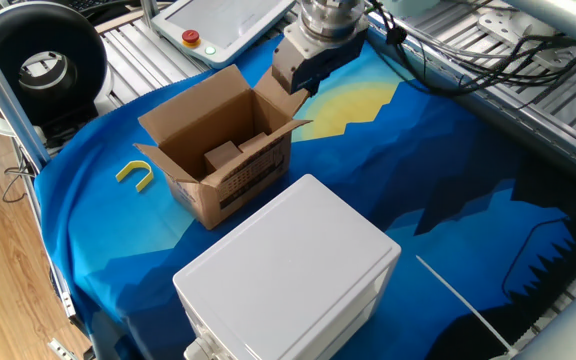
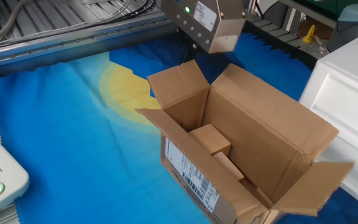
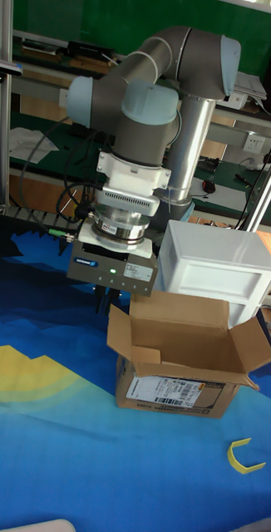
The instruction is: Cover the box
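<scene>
A: Corrugated brown box (image 1: 223,160) sits on the table's blue cloth (image 1: 438,170), four flaps up, a cardboard block (image 1: 224,156) inside.

B: And the pincer (image 1: 302,84) hovers at the box's one o'clock flap; finger spread, I cannot tell.

You can see a white barcode label (image 2: 194,180) and black print on the cardboard box (image 1: 223,150) just below the gripper (image 3: 110,301), and a small label (image 2: 201,11) on the gripper's own body, but none of this lettering is sharp enough to read.
</scene>
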### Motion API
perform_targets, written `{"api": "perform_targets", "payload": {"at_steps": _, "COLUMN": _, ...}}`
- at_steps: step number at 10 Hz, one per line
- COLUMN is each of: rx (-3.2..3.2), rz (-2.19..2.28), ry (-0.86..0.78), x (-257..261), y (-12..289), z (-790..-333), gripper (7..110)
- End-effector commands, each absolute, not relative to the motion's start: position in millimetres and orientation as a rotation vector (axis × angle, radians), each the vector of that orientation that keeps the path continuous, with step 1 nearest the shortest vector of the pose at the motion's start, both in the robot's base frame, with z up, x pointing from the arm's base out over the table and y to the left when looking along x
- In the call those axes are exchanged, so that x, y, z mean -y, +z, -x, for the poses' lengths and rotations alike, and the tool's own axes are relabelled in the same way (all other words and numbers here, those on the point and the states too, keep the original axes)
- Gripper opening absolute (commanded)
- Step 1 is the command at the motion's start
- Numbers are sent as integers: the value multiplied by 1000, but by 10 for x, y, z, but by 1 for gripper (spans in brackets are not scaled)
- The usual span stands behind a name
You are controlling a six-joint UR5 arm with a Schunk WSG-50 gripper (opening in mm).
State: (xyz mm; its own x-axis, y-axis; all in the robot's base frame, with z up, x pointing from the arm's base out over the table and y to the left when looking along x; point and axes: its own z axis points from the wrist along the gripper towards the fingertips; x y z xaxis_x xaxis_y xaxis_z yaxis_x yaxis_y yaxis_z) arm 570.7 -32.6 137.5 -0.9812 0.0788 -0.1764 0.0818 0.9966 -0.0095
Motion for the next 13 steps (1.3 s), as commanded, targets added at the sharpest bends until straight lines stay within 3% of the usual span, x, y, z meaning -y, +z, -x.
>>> {"api": "perform_targets", "payload": {"at_steps": 1, "rx": -2954, "rz": -151, "ry": 43, "x": 183, "y": 1363, "z": -5723, "gripper": 7}}
{"api": "perform_targets", "payload": {"at_steps": 8, "rx": -2896, "rz": -54, "ry": 48, "x": -200, "y": 1724, "z": -6029, "gripper": 7}}
{"api": "perform_targets", "payload": {"at_steps": 13, "rx": -2866, "rz": -82, "ry": 63, "x": -567, "y": 1563, "z": -5991, "gripper": 7}}
